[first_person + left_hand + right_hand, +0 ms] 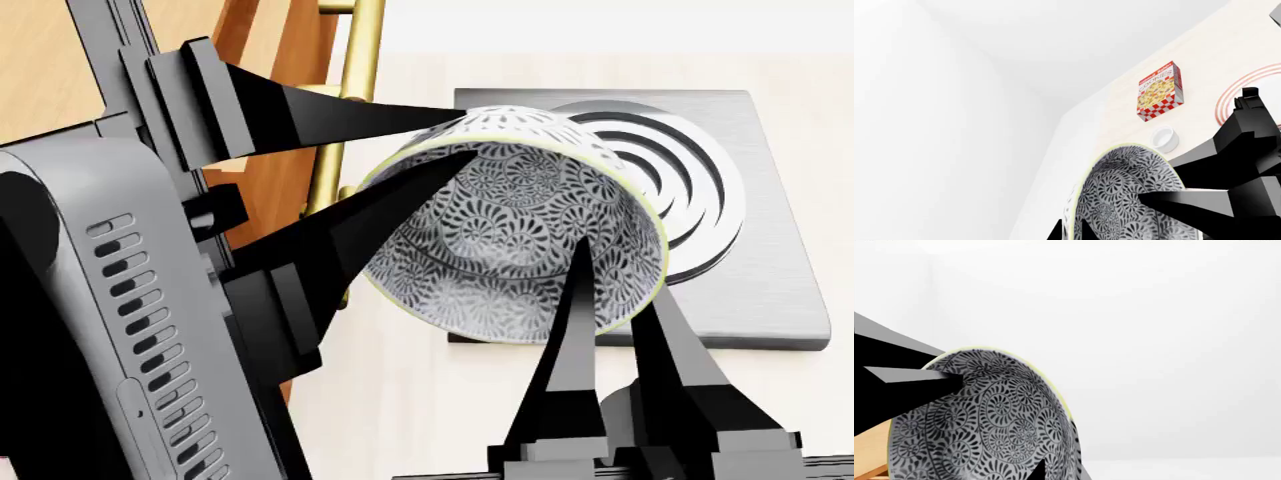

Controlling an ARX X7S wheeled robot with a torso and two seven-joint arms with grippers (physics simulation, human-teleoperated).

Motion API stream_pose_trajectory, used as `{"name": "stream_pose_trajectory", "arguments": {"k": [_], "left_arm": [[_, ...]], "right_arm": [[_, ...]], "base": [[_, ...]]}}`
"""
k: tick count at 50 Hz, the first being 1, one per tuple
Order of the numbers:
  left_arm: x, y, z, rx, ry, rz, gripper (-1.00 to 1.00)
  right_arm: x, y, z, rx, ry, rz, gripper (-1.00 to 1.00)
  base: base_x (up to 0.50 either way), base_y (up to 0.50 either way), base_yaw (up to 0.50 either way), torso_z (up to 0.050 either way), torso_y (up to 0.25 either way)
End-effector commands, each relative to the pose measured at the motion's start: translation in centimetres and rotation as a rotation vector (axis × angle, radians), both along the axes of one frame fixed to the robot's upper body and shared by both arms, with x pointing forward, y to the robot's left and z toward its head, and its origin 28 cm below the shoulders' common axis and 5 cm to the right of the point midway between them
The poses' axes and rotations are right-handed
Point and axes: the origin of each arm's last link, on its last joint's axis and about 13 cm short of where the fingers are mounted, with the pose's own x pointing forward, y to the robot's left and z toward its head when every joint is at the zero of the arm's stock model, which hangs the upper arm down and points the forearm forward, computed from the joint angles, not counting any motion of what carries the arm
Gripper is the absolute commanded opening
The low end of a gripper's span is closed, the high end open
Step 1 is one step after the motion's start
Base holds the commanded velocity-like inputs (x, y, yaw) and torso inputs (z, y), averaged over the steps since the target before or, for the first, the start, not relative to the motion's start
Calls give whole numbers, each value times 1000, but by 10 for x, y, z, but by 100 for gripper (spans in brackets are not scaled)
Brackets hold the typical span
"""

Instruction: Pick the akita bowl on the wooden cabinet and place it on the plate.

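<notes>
The akita bowl [514,235], grey-black with a spiral pattern and a pale yellow rim, hangs tilted on its side with its opening toward the head camera. My left gripper [461,135] is shut on its upper left rim, one finger outside and one inside. My right gripper [617,280] pinches the lower right rim the same way. The wrist views show the bowl [1131,200] [981,415] with the left gripper [1071,222] and the right gripper [1061,462] astride its rim. The wooden cabinet [267,60] stands at upper left. The plate [1247,95], white with red rings, lies on the pale tabletop.
A square grey stove plate [761,290] with concentric rings lies behind the bowl. A brass handle [350,60] runs along the cabinet edge. A red cookies box [1159,91] and a small white cup [1165,138] sit on the table near the plate.
</notes>
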Motion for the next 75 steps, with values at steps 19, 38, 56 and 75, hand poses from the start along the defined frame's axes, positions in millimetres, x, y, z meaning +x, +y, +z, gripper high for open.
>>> {"name": "stream_pose_trajectory", "arguments": {"k": [19,38,56,75], "left_arm": [[14,-1,6,-72,146,81,100],[12,4,8,-120,211,47,100],[14,5,7,-138,201,57,100],[14,4,9,-149,180,58,100]], "right_arm": [[-3,-3,5,-16,-44,-107,-100],[-3,-10,5,41,-46,-165,-100],[5,-22,-3,126,-11,-281,-100],[-9,-41,2,211,-31,-342,-100]], "base": [[0,0,0,0,1],[0,0,0,1,1],[0,0,0,0,0],[0,0,0,0,1]]}}
